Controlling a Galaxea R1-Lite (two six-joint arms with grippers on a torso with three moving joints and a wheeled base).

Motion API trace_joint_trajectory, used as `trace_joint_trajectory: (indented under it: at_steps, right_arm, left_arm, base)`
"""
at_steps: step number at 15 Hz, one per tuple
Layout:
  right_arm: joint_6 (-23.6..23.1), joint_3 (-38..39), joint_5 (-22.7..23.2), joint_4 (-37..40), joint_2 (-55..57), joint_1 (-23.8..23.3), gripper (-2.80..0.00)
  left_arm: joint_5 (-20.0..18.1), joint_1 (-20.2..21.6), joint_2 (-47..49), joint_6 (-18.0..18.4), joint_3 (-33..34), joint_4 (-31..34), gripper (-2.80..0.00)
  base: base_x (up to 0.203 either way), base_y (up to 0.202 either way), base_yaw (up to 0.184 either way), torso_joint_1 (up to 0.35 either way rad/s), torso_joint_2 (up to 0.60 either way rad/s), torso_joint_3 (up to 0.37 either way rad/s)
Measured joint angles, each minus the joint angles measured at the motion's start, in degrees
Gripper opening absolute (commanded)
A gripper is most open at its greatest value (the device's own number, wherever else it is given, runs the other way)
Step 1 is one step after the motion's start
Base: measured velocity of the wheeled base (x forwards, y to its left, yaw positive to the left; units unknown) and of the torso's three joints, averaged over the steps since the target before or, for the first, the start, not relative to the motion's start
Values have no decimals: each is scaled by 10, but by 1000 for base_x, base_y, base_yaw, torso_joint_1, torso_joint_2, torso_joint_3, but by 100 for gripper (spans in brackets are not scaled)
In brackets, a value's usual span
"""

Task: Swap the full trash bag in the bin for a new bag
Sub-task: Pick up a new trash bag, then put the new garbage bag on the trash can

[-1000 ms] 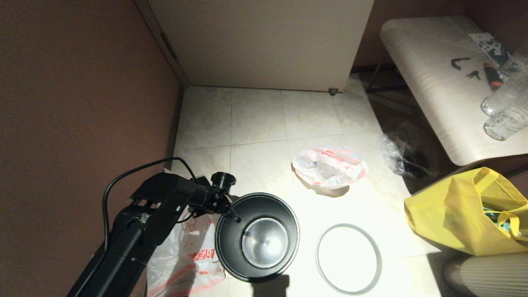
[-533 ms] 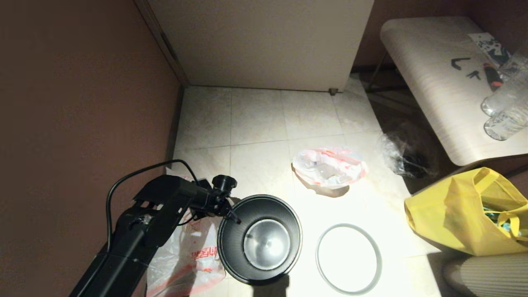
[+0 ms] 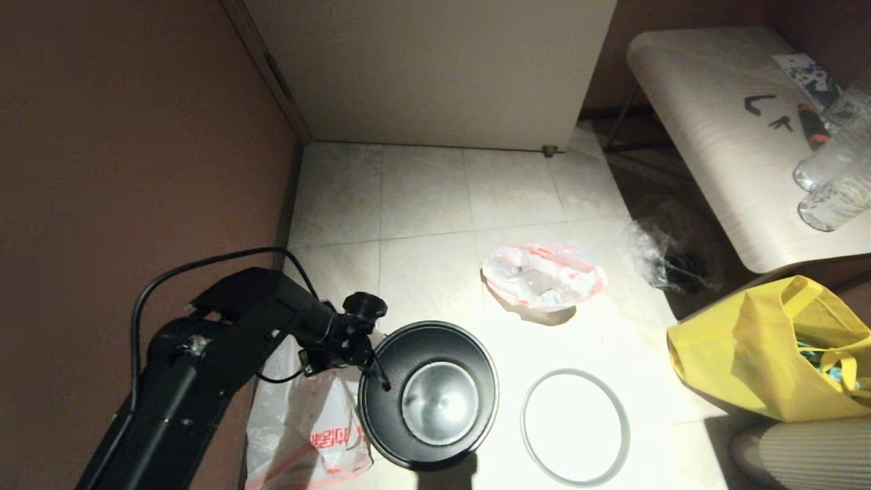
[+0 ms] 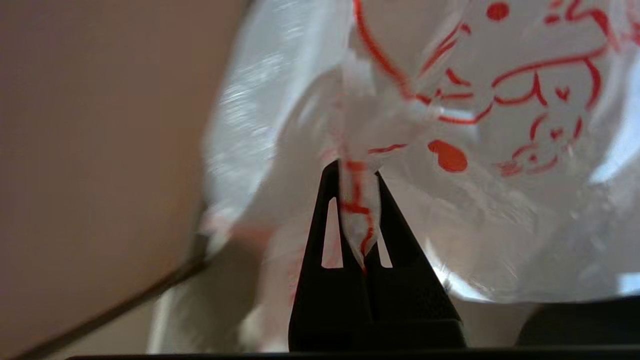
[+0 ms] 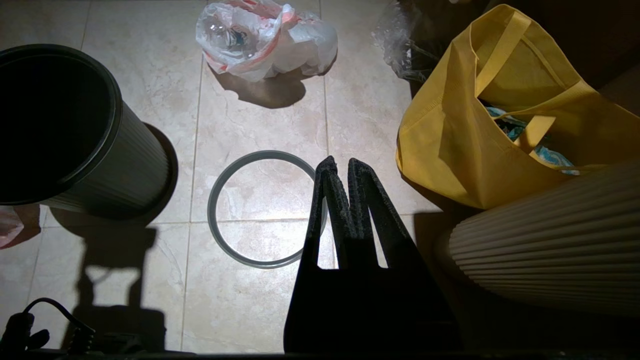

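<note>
Thin white plastic, the new bag [image 4: 450, 150], is getting pinched tight by the left gripper [image 4: 356, 175] beside the bin [image 3: 429, 395]. Full trash bag [image 3: 544, 275] is sitting farther out on the floor, right gripper [image 5: 340, 167] idling closed above the grey ring [image 5: 265, 210].

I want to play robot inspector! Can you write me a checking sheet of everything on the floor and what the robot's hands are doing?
Surface: pale tiled floor.
Job's things: bin upright, unlined; grey ring flat beside it; full trash bag lying apart.
Clutter: yellow tote; clear wrap.
Grippers: left gripper shut on the new bag; right gripper shut, empty, above the ring.
Cables: black cable on left arm.
Surroundings: table with bottles.
</note>
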Motion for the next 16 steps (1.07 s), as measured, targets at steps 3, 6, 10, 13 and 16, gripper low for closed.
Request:
trace_joint_trajectory:
  at_steps: [3,6,10,13,16]
  right_arm:
    - [0,0,0,0,0,0,-280]
    - [0,0,0,0,0,0,-280]
    - [0,0,0,0,0,0,-280]
    - [0,0,0,0,0,0,-280]
    - [0,0,0,0,0,0,-280]
  left_arm:
    - [0,-27,-127,-36,169,-2,-280]
    - [-1,-56,-275,-48,313,0,-280]
    - [-1,-99,-478,-44,455,52,-280]
    - [-1,-208,-630,-41,492,143,-280]
    - [-5,-337,-742,-45,477,272,-280]
  base:
    - [0,0,0,0,0,0]
    - [0,0,0,0,0,0]
    - [0,0,0,0,0,0]
    - [0,0,0,0,0,0]
    - [0,0,0,0,0,0]
